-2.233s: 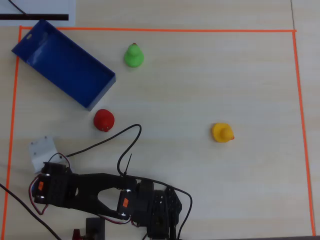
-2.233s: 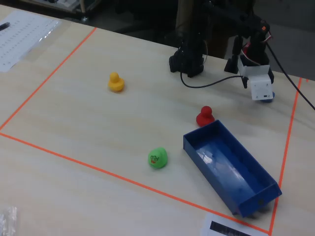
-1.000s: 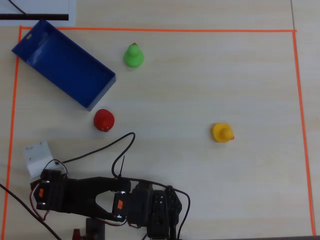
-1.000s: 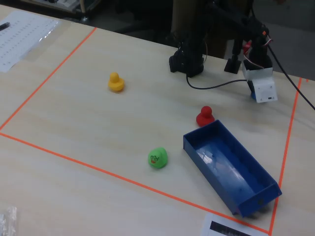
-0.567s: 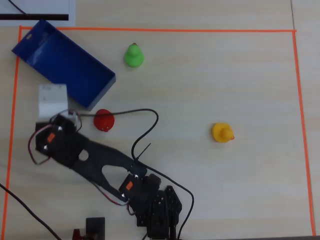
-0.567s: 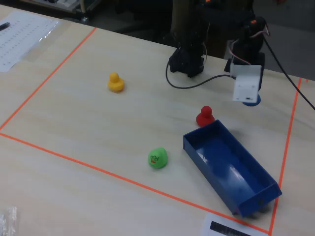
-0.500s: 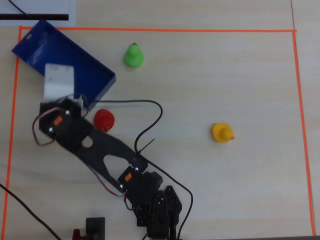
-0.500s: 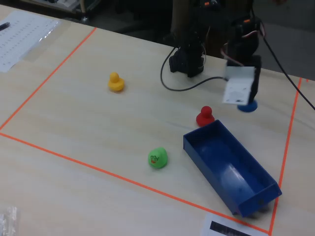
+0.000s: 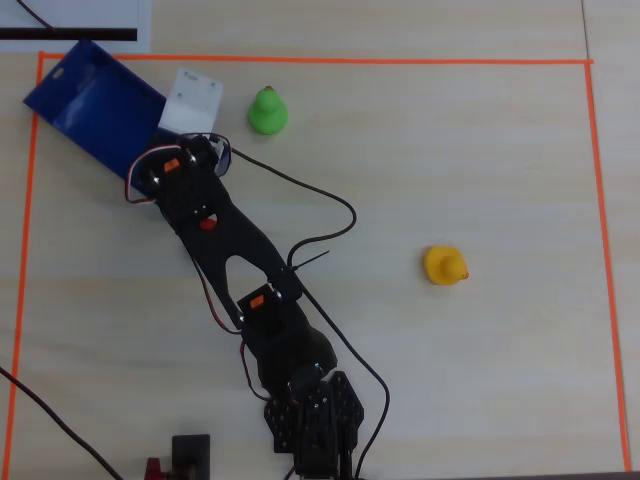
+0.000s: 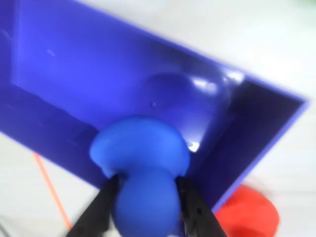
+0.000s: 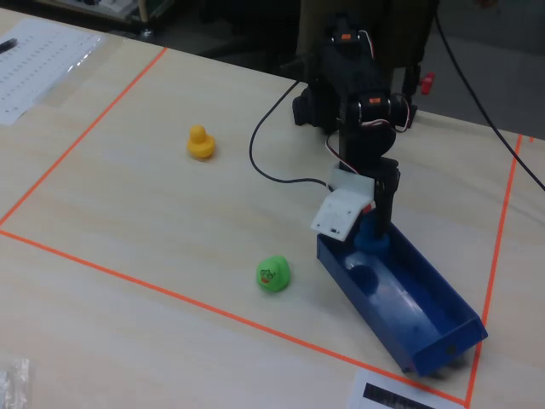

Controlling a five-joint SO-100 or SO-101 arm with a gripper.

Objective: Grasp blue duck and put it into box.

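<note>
The blue duck (image 10: 143, 168) is gripped between my gripper's (image 10: 146, 181) two black fingers (image 10: 101, 207) in the wrist view. It hangs over the open inside of the dark blue box (image 10: 123, 74), near one end wall. In the fixed view the gripper (image 11: 375, 232) points down and holds the duck (image 11: 371, 242) just above the box's (image 11: 421, 311) end nearest the arm. In the overhead view the box (image 9: 95, 105) lies at the top left corner. There the duck is hidden under the arm's wrist and white camera mount (image 9: 192, 100).
A green duck (image 9: 268, 110) stands just right of the box; it also shows in the fixed view (image 11: 273, 275). A yellow duck (image 9: 444, 266) sits far right. A red duck (image 10: 247, 212) lies outside the box beside its wall. Orange tape (image 9: 300, 60) borders the table.
</note>
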